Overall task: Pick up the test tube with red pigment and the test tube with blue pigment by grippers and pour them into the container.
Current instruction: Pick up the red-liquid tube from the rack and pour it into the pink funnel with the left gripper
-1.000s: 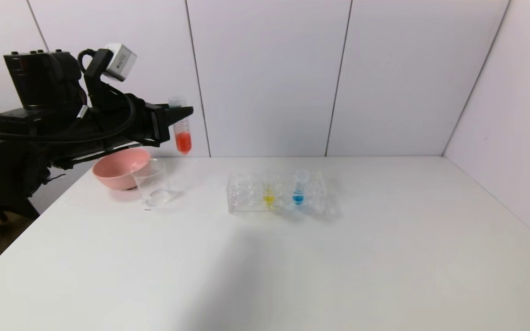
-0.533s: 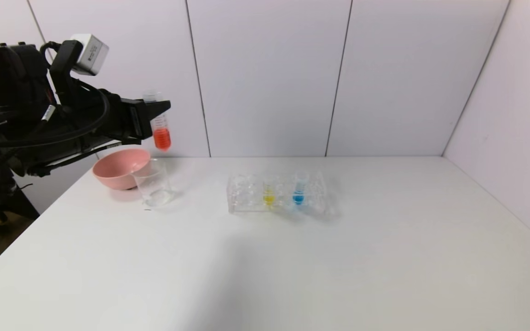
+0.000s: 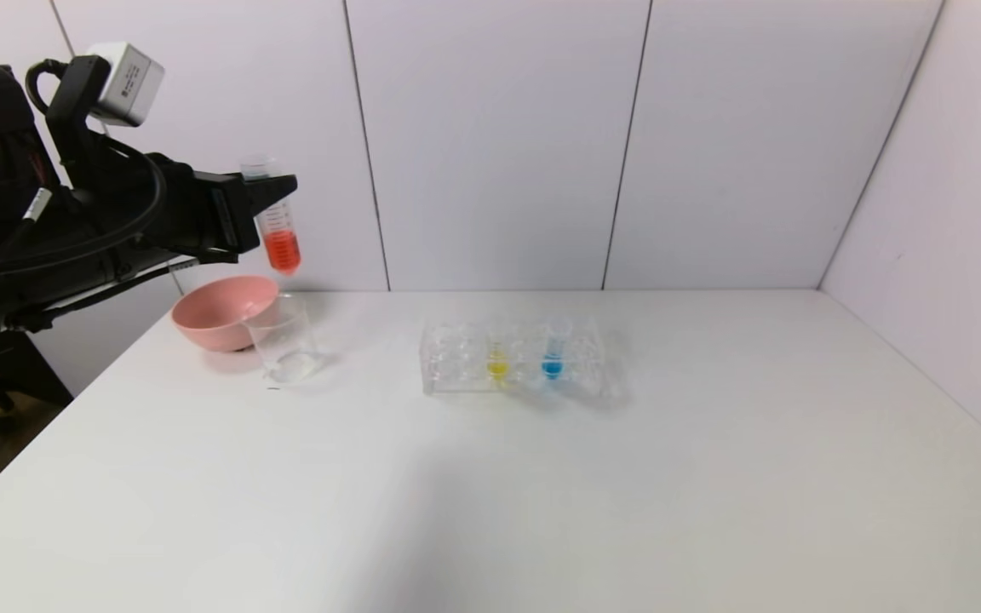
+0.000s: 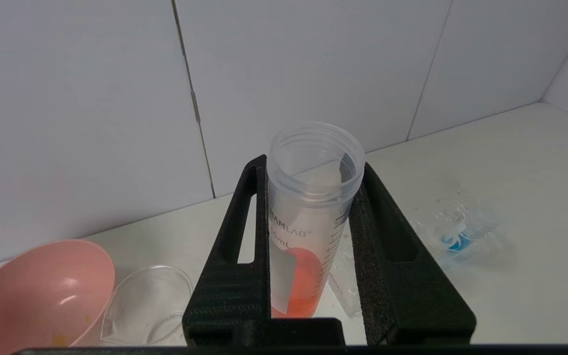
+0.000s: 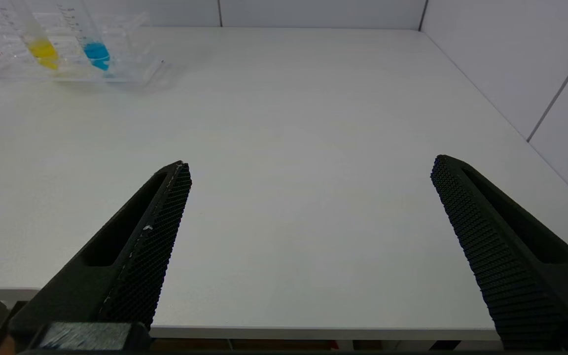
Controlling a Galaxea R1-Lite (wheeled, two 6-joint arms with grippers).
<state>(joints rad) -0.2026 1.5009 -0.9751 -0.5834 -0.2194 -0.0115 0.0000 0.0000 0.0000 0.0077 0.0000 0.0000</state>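
Observation:
My left gripper is shut on the test tube with red pigment and holds it nearly upright in the air, just above the clear glass beaker. In the left wrist view the tube sits between the black jaws, with the beaker below. The test tube with blue pigment stands in the clear rack; it also shows in the right wrist view. My right gripper is open and empty above the table's near edge, out of the head view.
A pink bowl stands just behind the beaker. A yellow-liquid tube stands in the rack beside the blue one. The white table is walled at the back and right.
My left gripper has carried the red tube to the left and slightly up, from beside the beaker to above it. The tube has tilted a little.

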